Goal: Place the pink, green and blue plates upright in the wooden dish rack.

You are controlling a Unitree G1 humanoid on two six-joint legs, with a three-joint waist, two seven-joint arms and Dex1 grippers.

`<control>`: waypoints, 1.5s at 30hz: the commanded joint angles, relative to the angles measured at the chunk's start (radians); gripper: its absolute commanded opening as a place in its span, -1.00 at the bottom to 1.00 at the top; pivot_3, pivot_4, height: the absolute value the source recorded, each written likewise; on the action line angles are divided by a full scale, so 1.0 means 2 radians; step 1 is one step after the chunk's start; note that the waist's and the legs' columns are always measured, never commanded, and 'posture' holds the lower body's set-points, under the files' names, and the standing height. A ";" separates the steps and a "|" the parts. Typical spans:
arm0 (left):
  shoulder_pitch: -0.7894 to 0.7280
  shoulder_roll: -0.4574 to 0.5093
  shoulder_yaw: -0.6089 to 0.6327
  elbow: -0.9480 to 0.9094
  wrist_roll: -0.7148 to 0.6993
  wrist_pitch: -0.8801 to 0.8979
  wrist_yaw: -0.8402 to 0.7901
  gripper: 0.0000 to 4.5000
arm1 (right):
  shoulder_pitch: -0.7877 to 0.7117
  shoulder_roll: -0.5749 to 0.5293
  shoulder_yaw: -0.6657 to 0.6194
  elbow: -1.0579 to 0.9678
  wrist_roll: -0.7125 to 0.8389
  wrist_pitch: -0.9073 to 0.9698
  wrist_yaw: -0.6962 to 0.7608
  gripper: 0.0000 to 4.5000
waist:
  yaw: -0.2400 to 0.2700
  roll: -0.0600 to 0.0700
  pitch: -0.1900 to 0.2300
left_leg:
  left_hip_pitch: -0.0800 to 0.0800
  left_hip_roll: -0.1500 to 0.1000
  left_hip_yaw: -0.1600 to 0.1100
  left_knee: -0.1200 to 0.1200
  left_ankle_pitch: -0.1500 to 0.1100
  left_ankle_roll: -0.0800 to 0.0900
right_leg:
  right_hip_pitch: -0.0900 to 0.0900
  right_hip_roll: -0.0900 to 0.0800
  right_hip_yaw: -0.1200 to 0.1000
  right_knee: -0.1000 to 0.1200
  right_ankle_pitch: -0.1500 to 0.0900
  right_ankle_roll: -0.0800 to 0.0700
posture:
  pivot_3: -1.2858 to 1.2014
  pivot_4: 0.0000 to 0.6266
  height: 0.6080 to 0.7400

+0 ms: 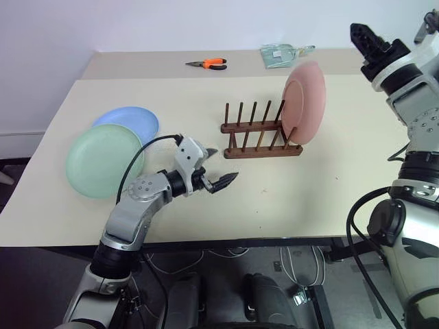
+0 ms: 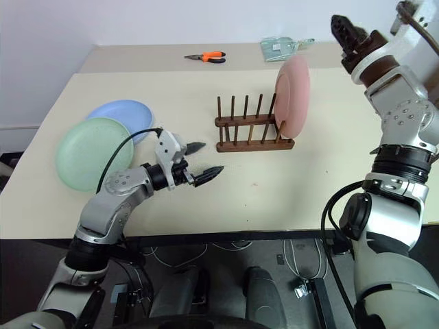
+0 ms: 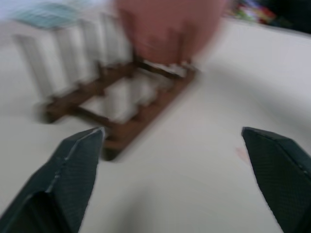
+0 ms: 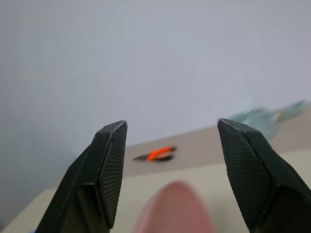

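The left gripper [image 1: 218, 167] hangs a hand's width above the table [image 1: 329, 185] near its middle, its 2 black fingers spread wide with nothing between them, pointing toward the wooden dish rack [image 1: 259, 139]. The right gripper [image 2: 341, 29] is raised high over the table's back right part – fingers parted and empty, above and to the right of the pink plate [image 1: 304, 102]. That plate stands upright at the right end of the rack, leaning slightly against the pegs; the other slots hold nothing. The rack sits around the middle of the table. Toward the left edge the green plate [image 1: 103, 160] lies flat, overlapping the blue plate [image 1: 130, 120] behind it. Along the back edge lie orange-handled pliers [image 1: 208, 64] and – further right – a translucent teal dustpan [image 1: 280, 54].
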 commanded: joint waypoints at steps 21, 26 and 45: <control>0.035 -0.070 0.377 -0.157 0.049 0.336 0.362 1.00 | 0.239 -0.008 0.339 -0.417 -0.137 -0.034 0.249 0.98 | 0.002 -0.007 -0.001 | 0.001 0.000 -0.003 0.001 0.001 -0.004 | 0.002 -0.001 -0.003 0.000 0.001 0.001 | 0.03 -0.52 1.00; 0.026 -0.118 0.425 -0.147 0.021 0.374 0.360 0.75 | 0.241 0.003 0.339 -0.417 -0.148 -0.038 0.255 1.00 | 0.001 -0.006 -0.001 | 0.001 0.000 -0.004 0.001 0.001 -0.003 | 0.002 -0.001 -0.003 0.000 0.001 0.001 | 0.03 -0.52 1.00; -0.029 -0.128 0.365 -0.194 -0.069 0.271 0.307 -0.98 | 0.219 0.008 0.313 -0.416 -0.187 -0.064 0.243 1.00 | 0.002 -0.007 -0.001 | 0.001 0.000 -0.004 0.001 0.001 -0.003 | 0.002 -0.001 -0.004 -0.001 0.001 0.000 | 0.03 -0.52 1.00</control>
